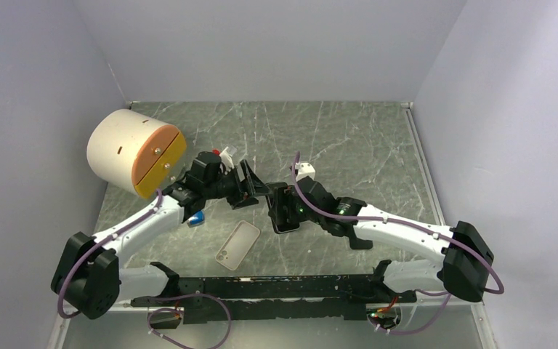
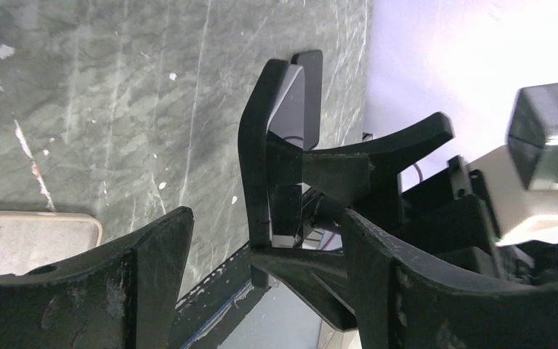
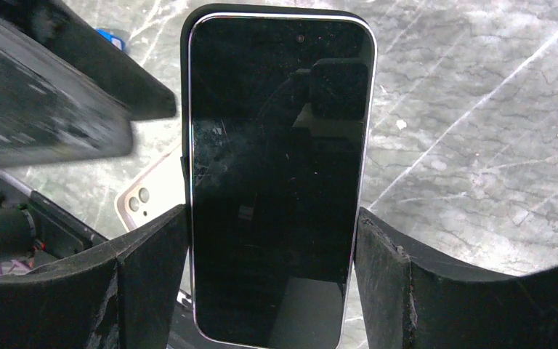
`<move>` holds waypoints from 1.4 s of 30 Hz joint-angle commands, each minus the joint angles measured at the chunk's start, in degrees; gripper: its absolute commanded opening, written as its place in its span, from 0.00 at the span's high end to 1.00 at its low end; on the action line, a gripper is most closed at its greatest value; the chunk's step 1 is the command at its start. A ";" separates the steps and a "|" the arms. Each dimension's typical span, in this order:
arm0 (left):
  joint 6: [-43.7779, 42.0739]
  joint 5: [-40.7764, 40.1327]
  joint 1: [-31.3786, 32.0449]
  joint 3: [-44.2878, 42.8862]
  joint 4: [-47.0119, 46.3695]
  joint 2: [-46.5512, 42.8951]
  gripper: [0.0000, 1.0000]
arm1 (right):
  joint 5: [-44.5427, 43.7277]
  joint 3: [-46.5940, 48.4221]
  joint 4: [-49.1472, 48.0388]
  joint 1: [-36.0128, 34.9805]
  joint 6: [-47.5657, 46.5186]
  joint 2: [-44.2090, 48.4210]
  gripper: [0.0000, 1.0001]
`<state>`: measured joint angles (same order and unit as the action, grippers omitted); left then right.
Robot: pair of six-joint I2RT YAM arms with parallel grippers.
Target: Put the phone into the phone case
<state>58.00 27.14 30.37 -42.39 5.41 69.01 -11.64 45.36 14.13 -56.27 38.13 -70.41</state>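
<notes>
A black phone stands upright between the fingers of my right gripper, lifted over the middle of the table. In the right wrist view the phone has its dark screen facing the camera, and my right gripper is shut on its two long sides. The pale beige phone case lies flat on the table below and left of it, camera cutout toward the near edge. It also shows in the right wrist view and in the left wrist view. My left gripper is open and empty, just left of the phone, which it sees edge-on.
A big white cylinder with an orange and yellow face lies at the back left. A small blue object sits under the left arm. A black rail runs along the near edge. Walls close in the table on three sides.
</notes>
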 commanded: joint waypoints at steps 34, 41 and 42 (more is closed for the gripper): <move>-2.91 4.86 4.52 2.27 -12.81 -6.40 0.97 | 12.17 -0.92 -7.00 5.29 -5.62 14.31 0.01; -2.11 13.70 4.51 5.54 -23.66 -8.80 0.98 | 40.50 -5.39 -15.13 19.45 -2.08 17.84 0.11; -1.57 15.59 4.52 5.97 -26.40 -8.74 0.97 | 43.20 -6.03 -16.98 20.20 -1.24 18.26 0.15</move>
<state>55.79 33.65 34.70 -36.93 -7.05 62.41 13.80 41.78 5.98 -39.38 34.59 -54.30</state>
